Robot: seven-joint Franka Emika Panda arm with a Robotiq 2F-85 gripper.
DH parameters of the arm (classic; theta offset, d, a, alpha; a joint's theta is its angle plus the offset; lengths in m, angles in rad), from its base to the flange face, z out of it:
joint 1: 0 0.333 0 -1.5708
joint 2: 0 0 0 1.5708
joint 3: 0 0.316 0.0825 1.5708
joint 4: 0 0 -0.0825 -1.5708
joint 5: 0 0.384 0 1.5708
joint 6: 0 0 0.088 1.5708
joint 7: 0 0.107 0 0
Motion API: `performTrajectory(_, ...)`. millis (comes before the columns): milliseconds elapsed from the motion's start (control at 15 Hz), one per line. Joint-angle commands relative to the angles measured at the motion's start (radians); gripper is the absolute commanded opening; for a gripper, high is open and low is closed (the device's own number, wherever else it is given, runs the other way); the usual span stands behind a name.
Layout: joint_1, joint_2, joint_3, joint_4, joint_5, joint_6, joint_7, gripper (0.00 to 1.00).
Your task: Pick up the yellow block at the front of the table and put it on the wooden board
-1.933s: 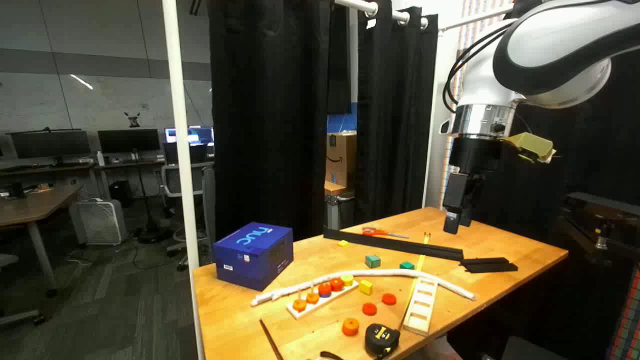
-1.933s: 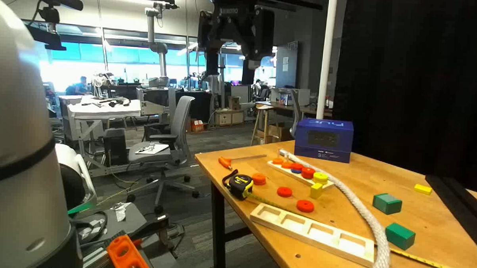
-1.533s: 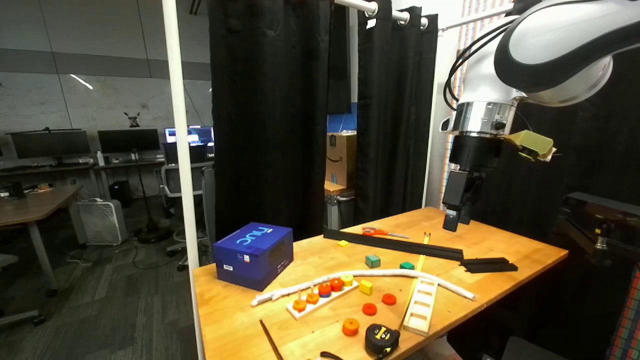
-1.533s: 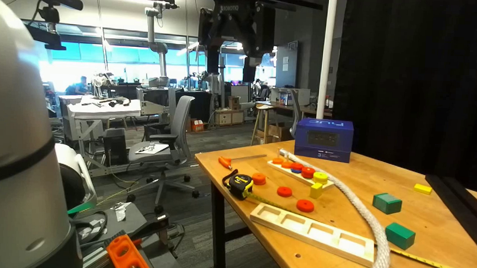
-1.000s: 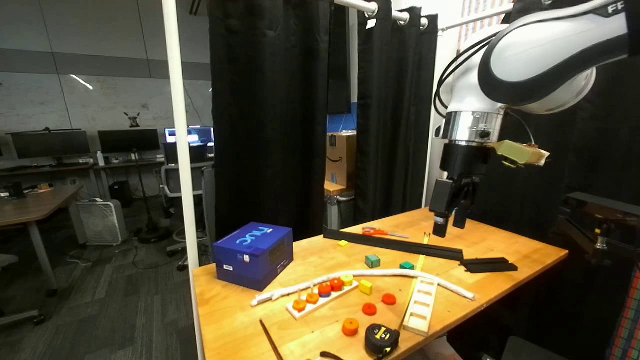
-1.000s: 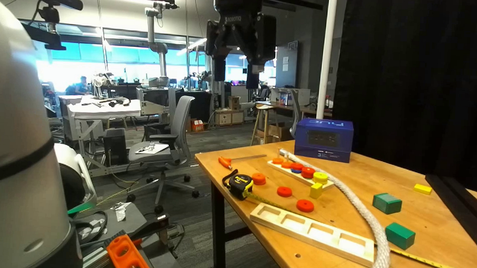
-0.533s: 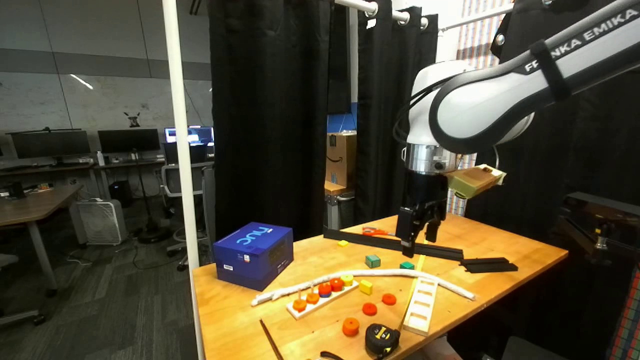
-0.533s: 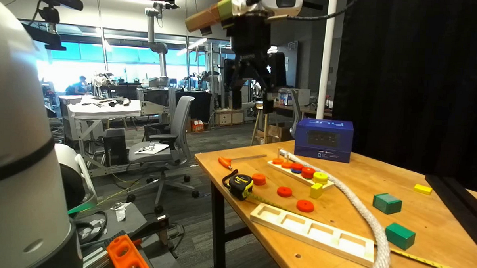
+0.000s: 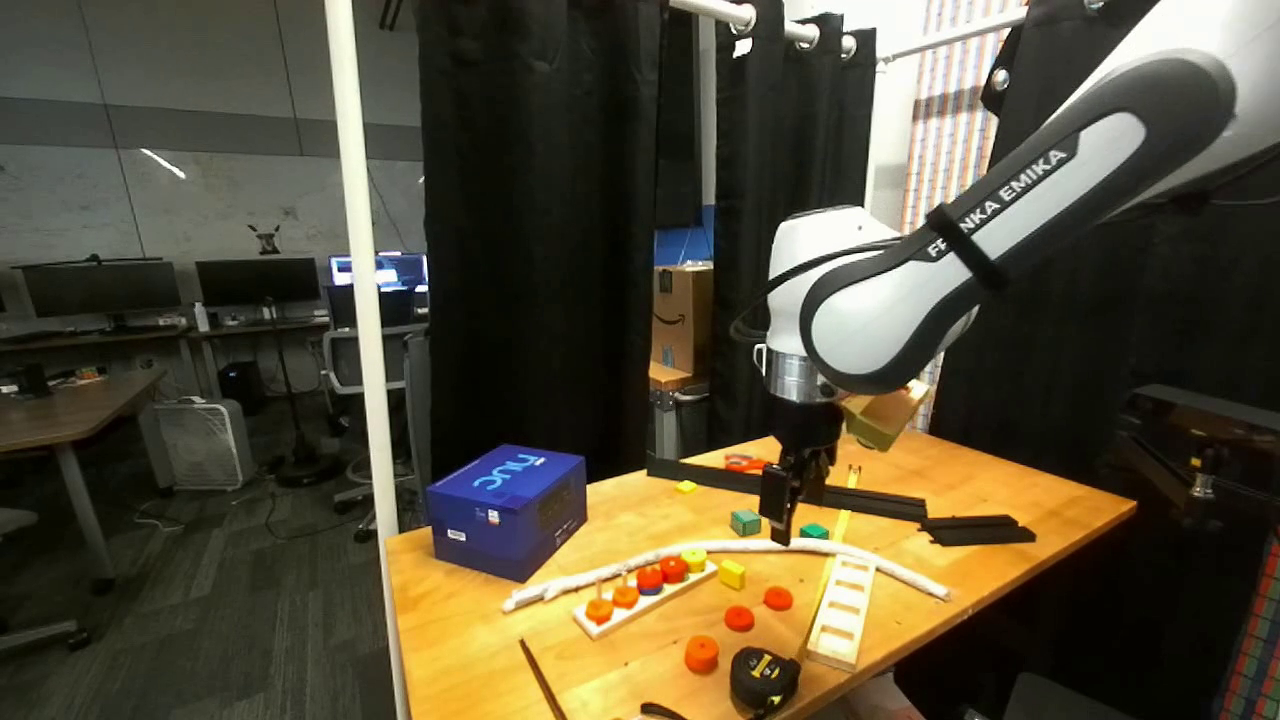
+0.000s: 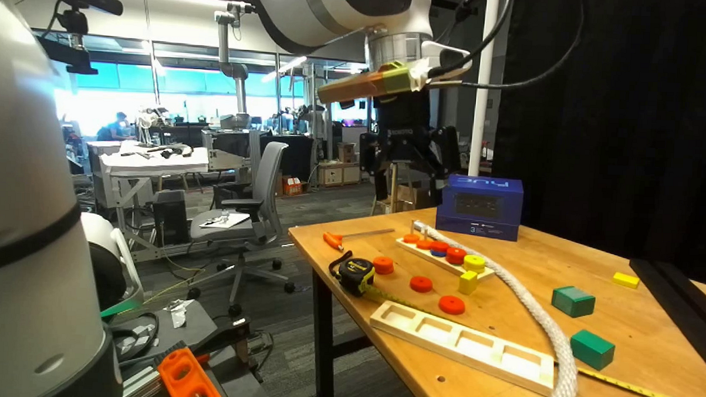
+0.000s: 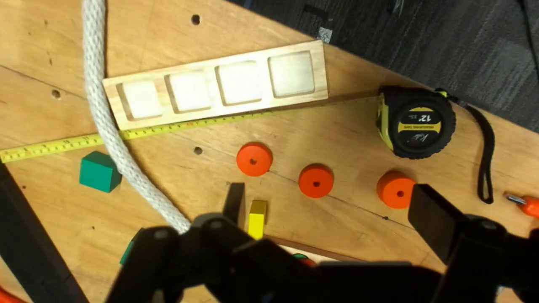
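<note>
Arm (image 9: 1030, 207) reads "EMIKA"; blue box (image 9: 507, 512), "nuc"; tape measure (image 11: 417, 122), "12'".

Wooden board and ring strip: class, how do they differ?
The wooden board has four square recesses; the ring strip carries coloured rings and has pegs sticking up. The wooden board lies close to an edge of the table; the ring strip lies farther in. Both are pale, long and lie flat.
</note>
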Motion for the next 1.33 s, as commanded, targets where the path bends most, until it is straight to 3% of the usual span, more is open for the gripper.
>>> performTrajectory(0, -0.004, 0.147, -0.035, 0.089, -0.005, 0.067, -0.066, 1.0)
performTrajectory(267, -0.014, 0.272, -0.071, 0.165, 0.046, 0.107, -0.063, 1.0)
performTrajectory(600, -0.031, 0.402, -0.101, 0.245, 0.156, 0.151, -0.163, 1.0)
performTrajectory(1267, -0.091, 0.585, -0.053, 0.365, 0.343, 0.15, -0.325, 1.0)
